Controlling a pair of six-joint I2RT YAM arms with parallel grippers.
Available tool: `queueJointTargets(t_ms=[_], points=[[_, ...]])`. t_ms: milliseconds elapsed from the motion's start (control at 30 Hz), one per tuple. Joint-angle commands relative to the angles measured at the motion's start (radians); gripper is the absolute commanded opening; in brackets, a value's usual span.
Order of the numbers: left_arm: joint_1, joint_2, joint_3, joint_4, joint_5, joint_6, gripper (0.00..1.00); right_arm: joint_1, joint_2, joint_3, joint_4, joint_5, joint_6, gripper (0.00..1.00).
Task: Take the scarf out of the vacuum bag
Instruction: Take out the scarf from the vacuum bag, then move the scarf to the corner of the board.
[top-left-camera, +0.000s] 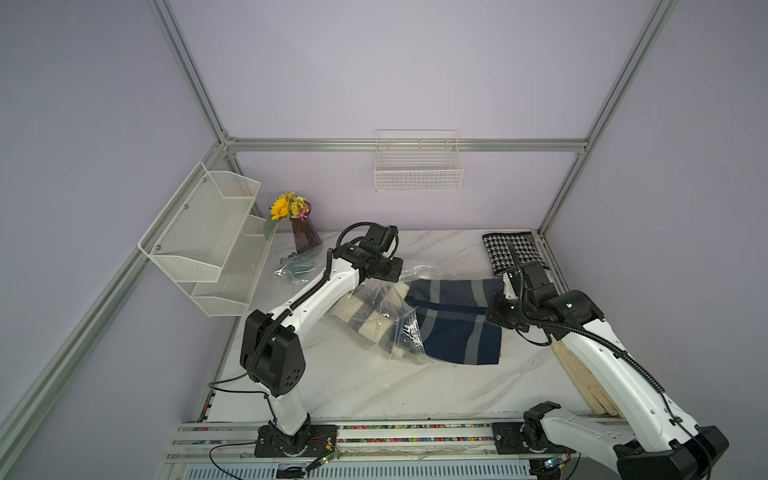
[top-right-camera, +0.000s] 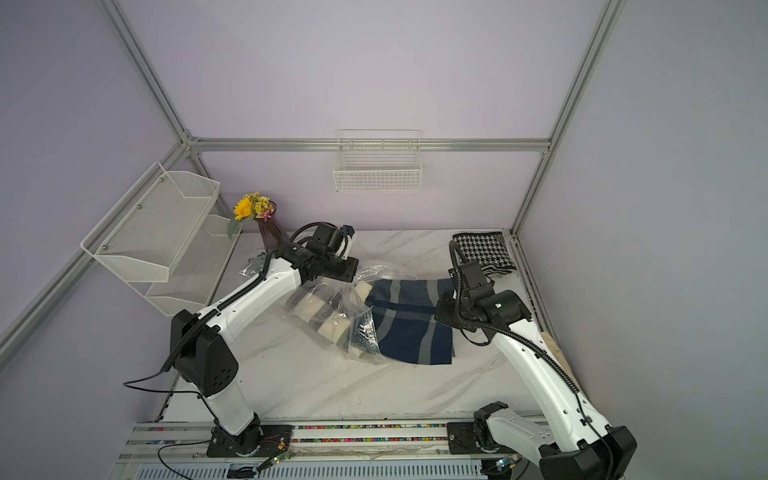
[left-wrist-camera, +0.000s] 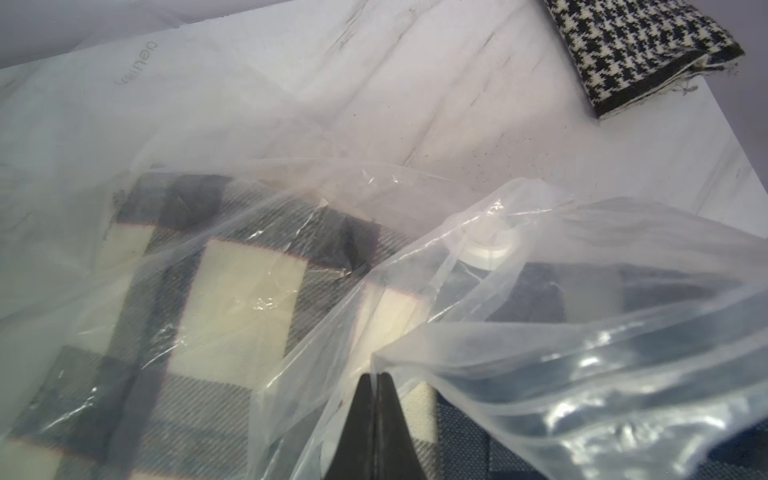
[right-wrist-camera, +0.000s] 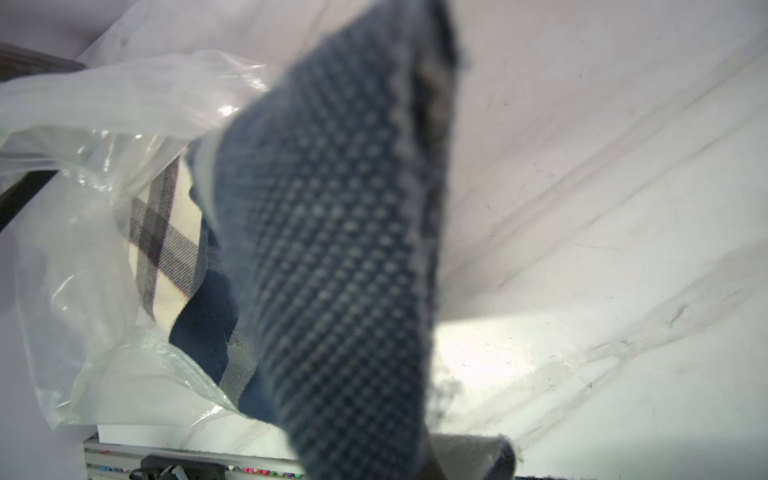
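Note:
The vacuum bag (top-left-camera: 376, 301) lies crumpled and clear in the middle of the marble table, and its white valve cap (left-wrist-camera: 490, 248) shows in the left wrist view. My left gripper (left-wrist-camera: 377, 377) is shut on a fold of the bag's plastic at its far side (top-left-camera: 392, 272). The scarf (top-left-camera: 453, 322), dark blue with grey stripes, stretches out of the bag's mouth to the right. My right gripper (top-left-camera: 498, 293) is shut on the middle of its raised right edge. In the right wrist view the scarf (right-wrist-camera: 345, 249) hangs across the lens and hides the jaws. A cream and grey plaid cloth (left-wrist-camera: 232, 303) is inside the bag.
A folded black-and-white houndstooth cloth (top-left-camera: 515, 251) lies at the back right. A vase of flowers (top-left-camera: 305, 235) and a small plastic packet (top-left-camera: 297, 270) stand at the back left by a white mesh shelf (top-left-camera: 208, 241). Pale wooden boards (top-left-camera: 582, 374) line the right edge.

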Motion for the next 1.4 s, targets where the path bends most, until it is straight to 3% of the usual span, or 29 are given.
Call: queueJointTargets(t_ms=[0,633,1133,1367], points=[[0.033,-0.014,-0.003,0.023,-0.015,-0.003,0.0,-0.062,-0.001,-0.024,-0.031,0.052,0.025,0.0],[0.18,-0.043,-0.023,0.032,0.04,-0.036,0.0,-0.29,0.123,-0.111,0.025,0.193,0.041,0.0],[0.303,-0.11,-0.084,0.075,0.122,-0.094,0.0,-0.435,0.297,-0.016,0.084,0.335,-0.047,0.0],[0.315,-0.155,-0.119,0.111,0.144,-0.067,0.0,-0.502,0.363,-0.018,0.153,0.324,-0.07,0.0]])
